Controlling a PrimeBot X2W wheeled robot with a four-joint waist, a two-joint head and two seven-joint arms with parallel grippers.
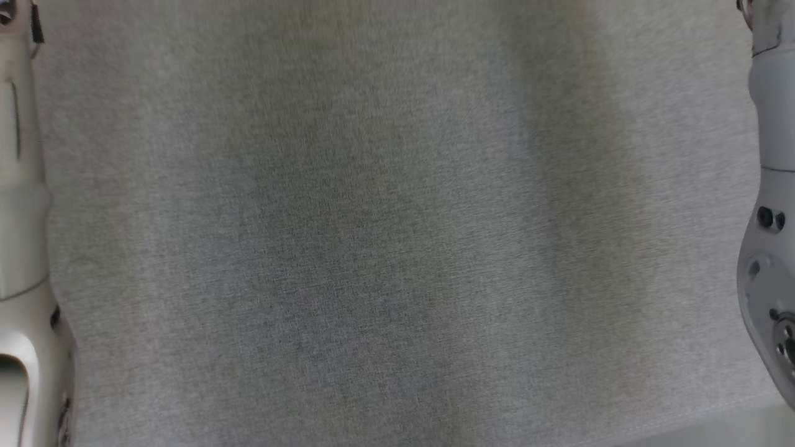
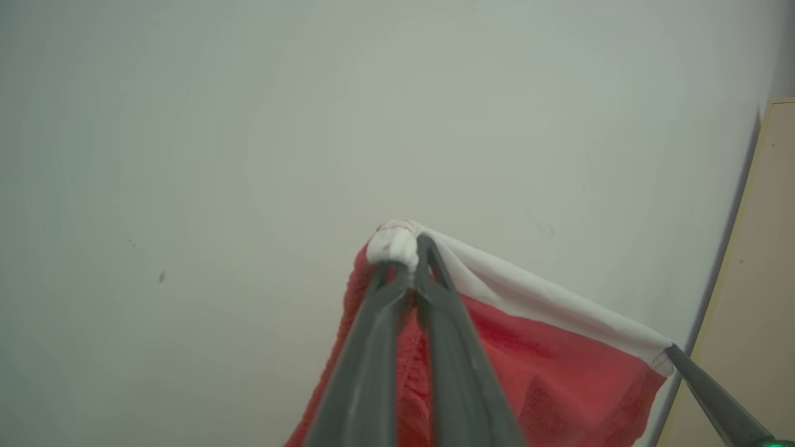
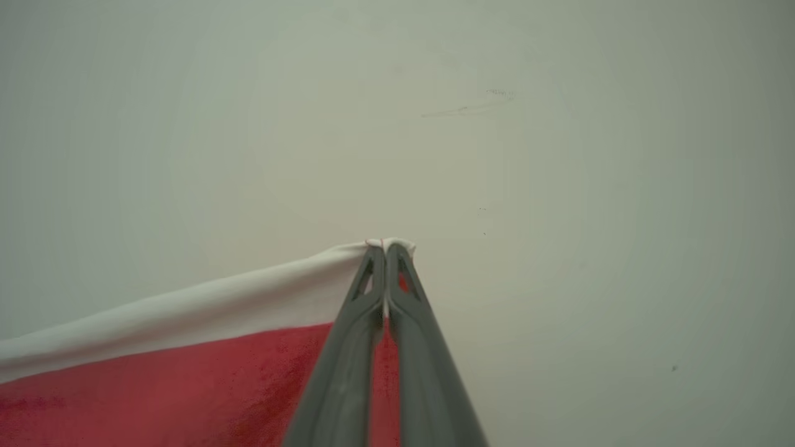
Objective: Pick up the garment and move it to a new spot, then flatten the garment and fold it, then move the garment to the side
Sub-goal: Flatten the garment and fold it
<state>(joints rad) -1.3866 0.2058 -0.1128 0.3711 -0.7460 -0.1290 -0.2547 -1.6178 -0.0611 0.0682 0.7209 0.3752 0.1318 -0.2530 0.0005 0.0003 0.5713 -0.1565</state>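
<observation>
Red garment (image 2: pixel 546 354) with a white band (image 2: pixel 528 292), held up between our two claws.
Its lower part is cut off at the bottom of both wrist views; the head view is blurred. Our left claw (image 2: pixel 413 248) is closed on one bunched white corner, and our right claw (image 3: pixel 385 248) on the other. Below lies a grey woven surface (image 1: pixel 372 217), with a pale wall (image 2: pixel 248 124) beyond.

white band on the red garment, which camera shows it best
Left wrist view: the white band runs whole from the left gripper to the right gripper. The right wrist view has one pinched end, the rest leaving its edge. The head view faces grey surface.
</observation>
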